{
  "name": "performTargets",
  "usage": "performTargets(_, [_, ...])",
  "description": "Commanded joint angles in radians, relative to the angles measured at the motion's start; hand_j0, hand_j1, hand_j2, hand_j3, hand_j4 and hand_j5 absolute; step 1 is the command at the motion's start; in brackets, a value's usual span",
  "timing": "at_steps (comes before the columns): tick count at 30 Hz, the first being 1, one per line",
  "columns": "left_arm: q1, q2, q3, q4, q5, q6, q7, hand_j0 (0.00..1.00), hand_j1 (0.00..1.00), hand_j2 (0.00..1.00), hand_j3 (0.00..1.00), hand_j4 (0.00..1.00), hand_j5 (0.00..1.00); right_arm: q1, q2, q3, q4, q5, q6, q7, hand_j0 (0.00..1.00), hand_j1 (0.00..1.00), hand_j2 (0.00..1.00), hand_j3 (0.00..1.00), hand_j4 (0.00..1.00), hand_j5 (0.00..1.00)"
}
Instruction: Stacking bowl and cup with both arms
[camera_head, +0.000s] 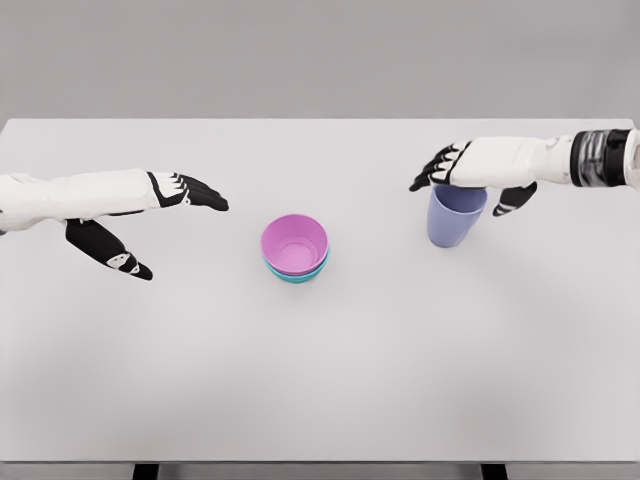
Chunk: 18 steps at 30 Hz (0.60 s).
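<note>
A pink bowl (295, 241) sits nested inside a teal bowl (297, 273) at the middle of the table. To the right stands an upright lavender cup (455, 220). My right hand (458, 197) hovers right over its rim and hides part of it. The fingers are spread toward the left, the thumb hangs down past the cup's right side, and neither closes on the cup. My left hand (187, 238) floats open to the left of the bowls, a hand's width away, fingers pointing at them and thumb lowered.
The white table (320, 380) fills the view, its front edge near the bottom of the picture. A plain grey wall stands behind its far edge.
</note>
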Motion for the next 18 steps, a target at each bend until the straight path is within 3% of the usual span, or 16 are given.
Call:
performTargets(1, [0.0, -0.001, 0.001, 0.001, 0.008, 0.003, 0.0, 1.0, 1.0, 1.0, 1.0, 1.0, 1.0, 0.0, 0.007, 0.005, 0.025, -0.004, 0.003, 0.0, 1.0, 1.0, 1.0, 1.0, 1.0, 1.0])
performTargets(12, [0.002, -0.01, 0.001, 0.002, 0.008, 0.003, 0.0, 1.0, 1.0, 1.0, 1.0, 1.0, 1.0, -0.009, 0.023, 0.032, 0.08, -0.001, 0.003, 0.0, 1.0, 1.0, 1.0, 1.0, 1.0, 1.0])
performTargets(18, [0.002, -0.018, 0.001, 0.002, 0.006, 0.003, 0.0, 1.0, 1.0, 1.0, 1.0, 1.0, 1.0, -0.015, 0.024, 0.03, 0.08, -0.006, 0.003, 0.0, 0.84, 0.84, 0.84, 0.84, 0.84, 0.84])
